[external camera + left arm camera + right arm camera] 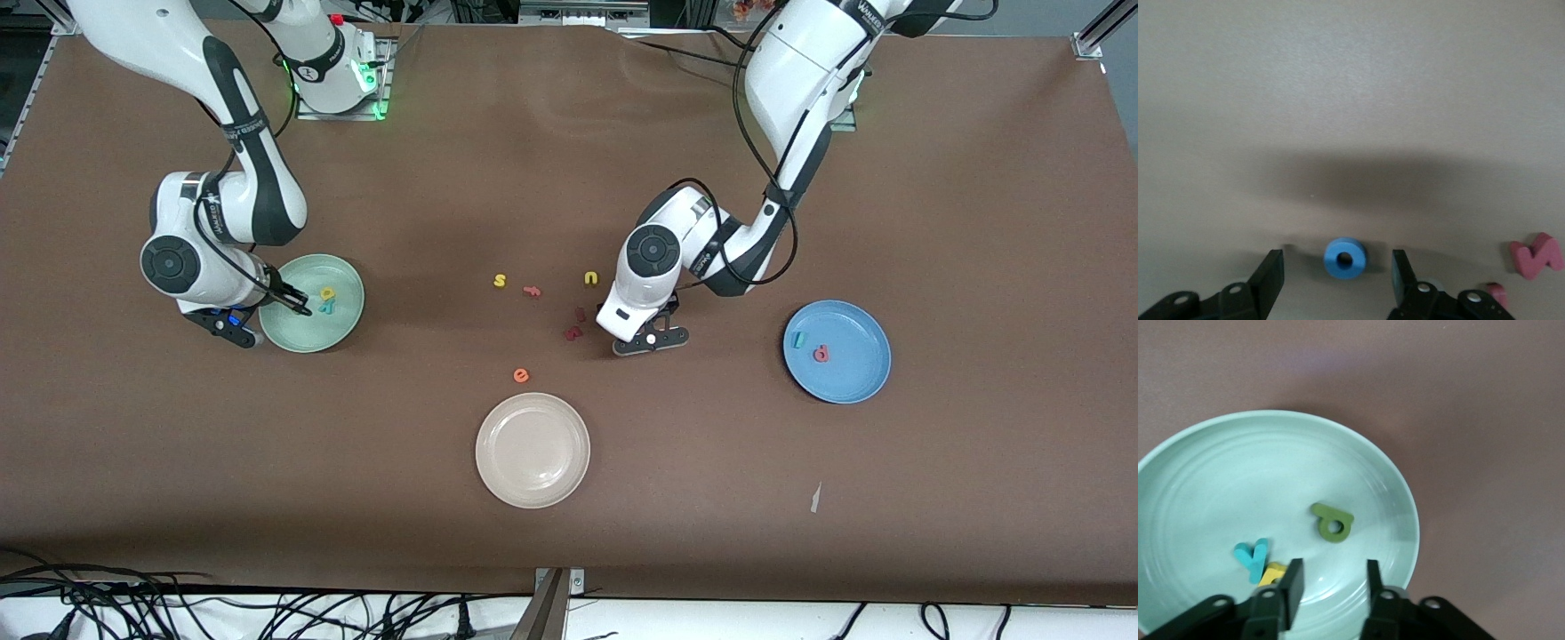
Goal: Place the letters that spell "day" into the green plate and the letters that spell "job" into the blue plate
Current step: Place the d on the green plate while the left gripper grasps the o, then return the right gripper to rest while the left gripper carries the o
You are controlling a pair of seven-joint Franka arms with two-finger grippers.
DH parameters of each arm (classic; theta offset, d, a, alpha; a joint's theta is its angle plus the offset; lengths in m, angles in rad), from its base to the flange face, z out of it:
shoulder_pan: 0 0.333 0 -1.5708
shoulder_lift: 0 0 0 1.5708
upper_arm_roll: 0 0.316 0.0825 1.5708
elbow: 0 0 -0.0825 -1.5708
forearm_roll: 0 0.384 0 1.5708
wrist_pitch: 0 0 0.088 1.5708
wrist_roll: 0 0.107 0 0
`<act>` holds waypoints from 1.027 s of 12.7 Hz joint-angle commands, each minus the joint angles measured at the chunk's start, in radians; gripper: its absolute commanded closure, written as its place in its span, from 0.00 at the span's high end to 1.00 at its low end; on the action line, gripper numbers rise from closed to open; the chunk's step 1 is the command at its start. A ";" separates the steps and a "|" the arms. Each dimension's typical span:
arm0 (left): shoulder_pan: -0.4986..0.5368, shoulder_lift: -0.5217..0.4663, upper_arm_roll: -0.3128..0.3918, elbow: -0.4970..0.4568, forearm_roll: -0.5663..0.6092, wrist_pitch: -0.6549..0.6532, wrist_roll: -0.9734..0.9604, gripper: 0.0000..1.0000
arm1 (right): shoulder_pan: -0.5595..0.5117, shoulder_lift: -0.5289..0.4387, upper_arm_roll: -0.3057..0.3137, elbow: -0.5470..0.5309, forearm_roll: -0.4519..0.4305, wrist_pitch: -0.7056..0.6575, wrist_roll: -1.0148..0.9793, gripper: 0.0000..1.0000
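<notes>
From the front, your left gripper [650, 341] sits low beside the dark red letters [573, 332]. Its wrist view shows fingers spread around the blue o [1345, 259] on the table; it's light, squashy foam, so pinch its outer rim gently. Your right gripper [1330, 581] hangs spread and empty over the green plate [1205, 473].

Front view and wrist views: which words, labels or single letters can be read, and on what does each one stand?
"s": yellow s, foam, on the table.
"u": yellow u, foam, on the table.
"e": orange e, foam, on the table.
"y": teal y, foam, in the green plate.
"o": blue o, foam ring, on the table.
Dark lettering on the left arm: too blurred to read.
</notes>
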 commanded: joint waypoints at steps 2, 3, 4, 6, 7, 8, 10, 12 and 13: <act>-0.017 0.027 0.011 0.042 -0.023 -0.004 -0.002 0.60 | 0.004 -0.013 0.011 0.152 0.015 -0.176 -0.024 1.00; -0.017 0.029 0.011 0.042 -0.023 -0.004 -0.002 0.57 | 0.007 -0.011 0.011 0.238 0.013 -0.286 -0.042 1.00; -0.017 0.029 0.011 0.042 -0.022 -0.004 0.003 0.53 | 0.010 -0.007 0.012 0.325 0.013 -0.377 -0.091 1.00; -0.017 0.029 0.011 0.041 -0.022 -0.004 0.012 0.44 | 0.012 -0.001 0.012 0.453 0.015 -0.476 -0.235 1.00; -0.015 0.029 0.011 0.041 -0.022 -0.006 0.013 0.39 | 0.009 -0.004 0.011 0.489 0.016 -0.484 -0.293 1.00; -0.015 0.029 0.011 0.041 -0.022 -0.006 0.013 0.33 | 0.003 -0.008 0.008 0.527 0.015 -0.485 -0.339 1.00; -0.015 0.029 0.011 0.041 -0.020 -0.009 0.013 0.25 | -0.011 -0.014 -0.006 0.630 0.036 -0.517 -0.452 1.00; -0.005 0.015 0.011 0.042 -0.016 -0.021 0.027 0.22 | -0.063 -0.014 -0.005 0.737 0.123 -0.607 -0.485 1.00; 0.005 -0.002 0.011 0.042 -0.020 -0.047 0.045 0.21 | -0.083 -0.014 -0.005 0.774 0.136 -0.644 -0.493 1.00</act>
